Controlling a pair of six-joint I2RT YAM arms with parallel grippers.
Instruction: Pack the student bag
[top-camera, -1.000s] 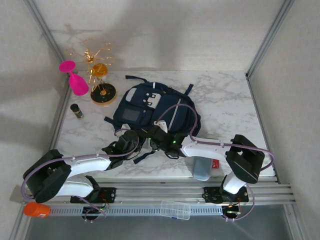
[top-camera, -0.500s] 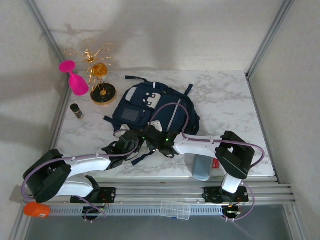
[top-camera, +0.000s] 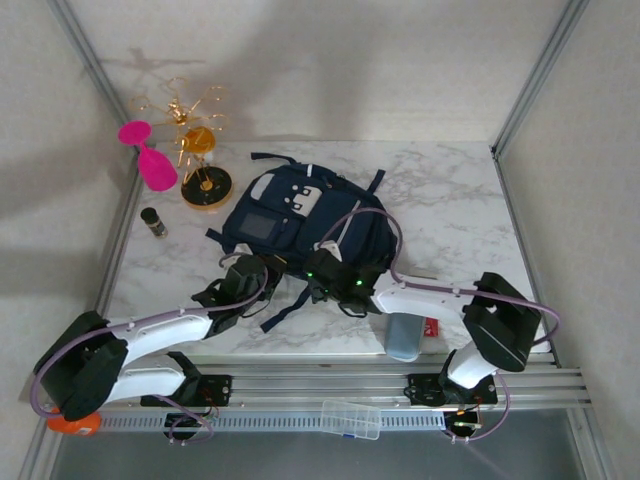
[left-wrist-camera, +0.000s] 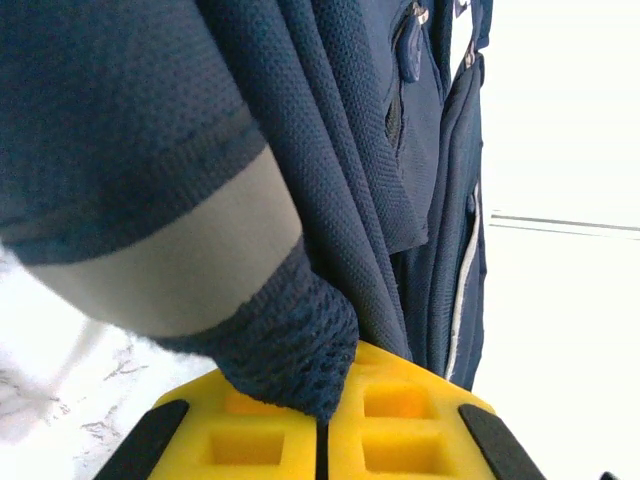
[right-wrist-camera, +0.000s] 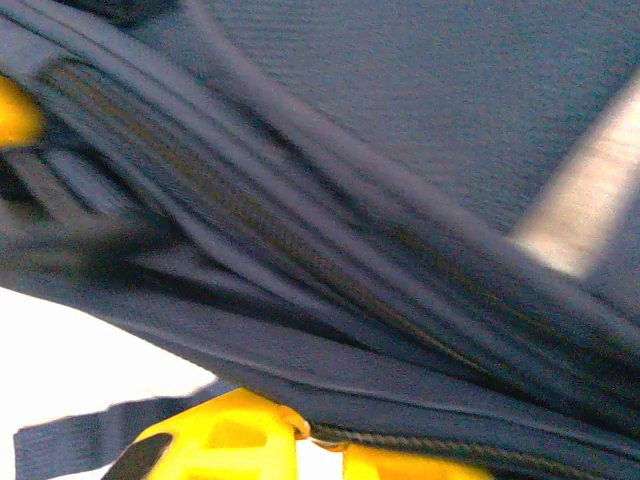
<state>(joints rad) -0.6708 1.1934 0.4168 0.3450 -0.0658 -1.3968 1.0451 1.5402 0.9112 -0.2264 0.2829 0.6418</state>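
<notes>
Left claw (left-wrist-camera: 320, 425) is clamped on a fold of navy mesh at the near-left edge of the student bag (top-camera: 295, 215), most likely to anchor that side while the opening is worked. Right claw (right-wrist-camera: 318, 442) straddles the zip seam at the bag's near-right edge; blur hides whether it has bitten. Bag lies flat mid-surface (top-camera: 450, 200), front panel up, with a pale blue container (top-camera: 405, 338) just beside it, presumably for packing.
</notes>
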